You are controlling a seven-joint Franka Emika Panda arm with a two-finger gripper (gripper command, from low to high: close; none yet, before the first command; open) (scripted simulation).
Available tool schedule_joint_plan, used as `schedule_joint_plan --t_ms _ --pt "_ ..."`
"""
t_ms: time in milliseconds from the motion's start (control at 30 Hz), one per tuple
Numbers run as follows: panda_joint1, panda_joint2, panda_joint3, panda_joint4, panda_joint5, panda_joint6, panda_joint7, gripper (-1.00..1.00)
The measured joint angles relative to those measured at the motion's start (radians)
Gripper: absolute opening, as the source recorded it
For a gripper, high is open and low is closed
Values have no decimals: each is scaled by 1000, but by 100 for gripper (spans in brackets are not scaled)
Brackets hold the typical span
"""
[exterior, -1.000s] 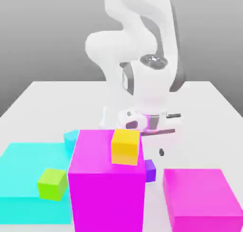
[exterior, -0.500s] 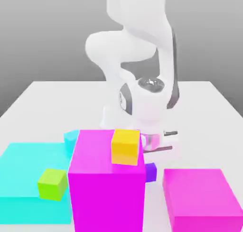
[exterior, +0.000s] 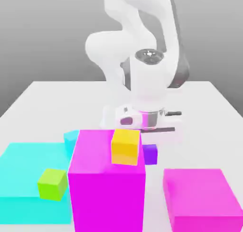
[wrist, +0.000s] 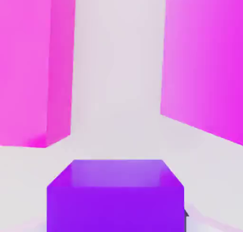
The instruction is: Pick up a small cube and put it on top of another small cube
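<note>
The purple cube hangs directly under the gripper, just beside the tall magenta block on the exterior view's right. It sits higher against that block's side than a cube resting on the tabletop would, so I judge it to be lifted and carried. The fingers are hidden behind the block and cube, so I cannot tell by sight whether they are clamped; the hand view shows the purple cube close under the camera, centred, consistent with a grasp. In the hand view the tall magenta block and the low magenta block flank a strip of bare tabletop, so the arm is probably working in the gap between them, which leaves little sideways room. Likely targets: the yellow cube on top of the tall block, or the lime-green cube on the cyan slab; which one is meant I cannot tell. The purple cube is glossy, uniform violet, with crisp edges and a lighter top face, and is far smaller than the magenta blocks. A small cyan block peeks out behind the tall block.
</note>
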Motion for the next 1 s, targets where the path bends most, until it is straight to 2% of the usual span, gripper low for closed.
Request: schedule_joint_plan --t_ms 267,400,567,1000 --pt "-9 -153 -144 91 222 -345 -94 -100" --pt "-64 -246 -240 135 266 -533 -138 -100" --pt "-152 -311 -262 130 177 -548 -125 -100" --pt "-423 -415 -191 69 -163 -446 -27 -100"
